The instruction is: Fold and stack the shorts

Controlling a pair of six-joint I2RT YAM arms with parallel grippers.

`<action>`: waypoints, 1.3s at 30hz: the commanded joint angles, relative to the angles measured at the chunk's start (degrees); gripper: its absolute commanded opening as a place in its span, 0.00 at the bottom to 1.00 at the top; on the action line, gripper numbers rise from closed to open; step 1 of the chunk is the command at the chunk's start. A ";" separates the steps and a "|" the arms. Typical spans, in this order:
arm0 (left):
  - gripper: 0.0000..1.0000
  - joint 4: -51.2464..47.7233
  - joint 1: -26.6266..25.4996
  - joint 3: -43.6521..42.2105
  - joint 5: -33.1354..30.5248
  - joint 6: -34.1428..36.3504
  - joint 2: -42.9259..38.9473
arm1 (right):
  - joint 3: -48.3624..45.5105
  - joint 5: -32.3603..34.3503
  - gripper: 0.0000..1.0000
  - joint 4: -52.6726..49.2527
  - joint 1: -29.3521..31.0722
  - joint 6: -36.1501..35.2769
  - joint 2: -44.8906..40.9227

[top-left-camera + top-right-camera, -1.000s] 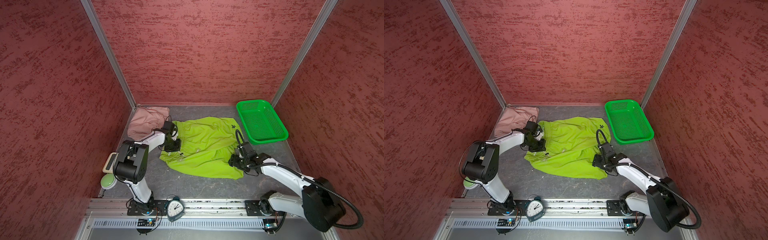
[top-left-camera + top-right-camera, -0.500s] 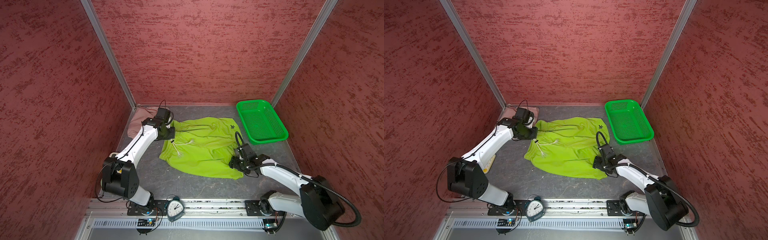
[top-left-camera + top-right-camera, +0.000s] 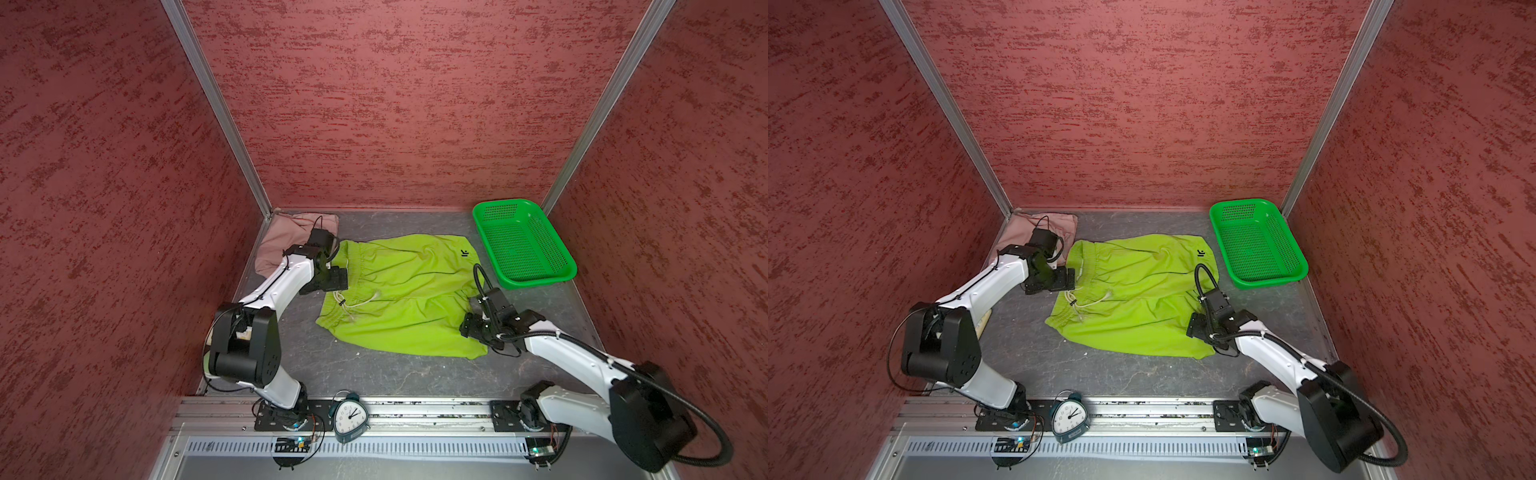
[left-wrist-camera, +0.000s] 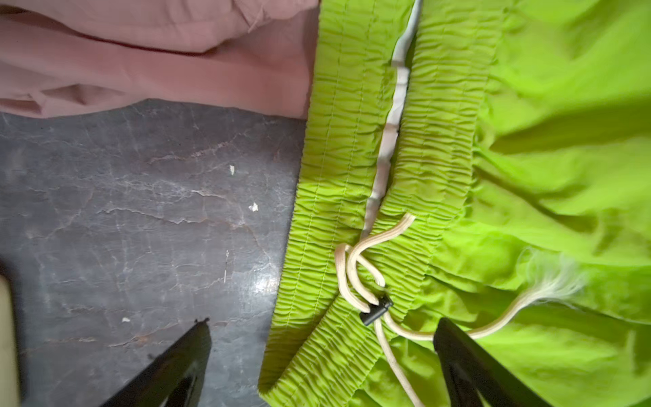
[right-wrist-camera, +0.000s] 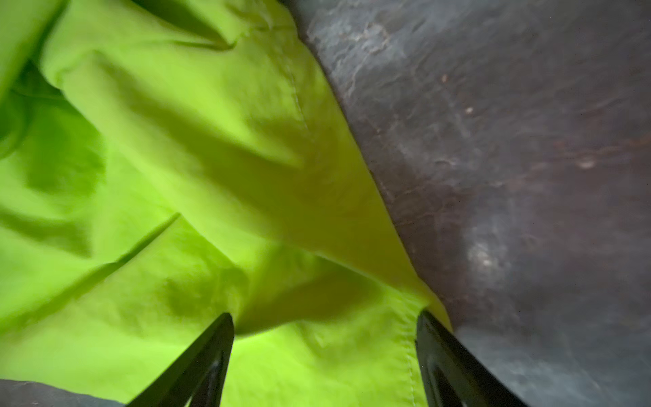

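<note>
The lime green shorts (image 3: 407,299) (image 3: 1133,299) lie spread on the dark mat, waistband to the left and pale drawstring (image 4: 363,271) loose on top. The dusty pink shorts (image 3: 291,237) (image 3: 1021,232) are bunched in the far left corner, touching the green waistband in the left wrist view (image 4: 158,70). My left gripper (image 3: 332,280) (image 4: 321,322) stands open over the waistband edge, one finger above the mat, one above the cloth. My right gripper (image 3: 467,328) (image 5: 324,315) is open at the near right hem, with green cloth (image 5: 158,176) lying between its fingers.
A bright green perforated basket (image 3: 536,284) (image 3: 1266,282) stands at the far right. An alarm clock (image 3: 351,417) sits on the front rail. A beige object (image 3: 984,322) lies by the left wall beside the left arm. Red walls close in on three sides.
My left gripper pulled the green waistband toward the far left, then opened and let it go. The shorts lie flatter. The right gripper's jaws have widened at the hem.
</note>
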 commanded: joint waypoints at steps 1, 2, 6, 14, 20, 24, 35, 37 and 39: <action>0.99 7.96 6.92 -7.02 8.77 -6.49 -9.31 | 0.46 5.10 0.83 -5.37 -0.91 3.44 -5.81; 1.00 10.28 9.38 -10.42 12.01 -7.96 -11.35 | -0.29 5.45 0.83 -5.50 -1.21 4.23 -6.99; 0.84 14.45 10.87 -17.55 16.14 -10.54 -11.82 | -3.40 3.81 0.83 -2.65 -2.15 6.05 -8.17; 0.49 19.21 9.40 -24.87 22.24 -13.86 -8.25 | -4.86 1.65 0.84 -1.82 -2.56 7.12 -7.15; 0.67 19.26 9.79 -29.02 22.03 -16.77 -10.52 | -9.68 -1.65 0.83 1.95 -2.60 10.18 -7.83; 0.68 19.75 11.74 -31.85 23.48 -18.80 -12.29 | -11.67 -2.01 0.75 2.60 -2.55 11.25 -8.60; 0.00 18.92 19.40 -33.55 27.16 -18.29 -16.62 | -2.25 9.34 0.00 -15.02 -2.75 10.56 -14.19; 0.00 17.98 19.93 -33.02 26.23 -18.42 -17.99 | -0.99 9.12 0.00 -16.70 -2.73 11.73 -16.23; 0.00 16.61 20.14 -32.02 25.40 -18.23 -19.41 | 0.29 9.70 0.05 -18.21 -2.73 12.65 -18.07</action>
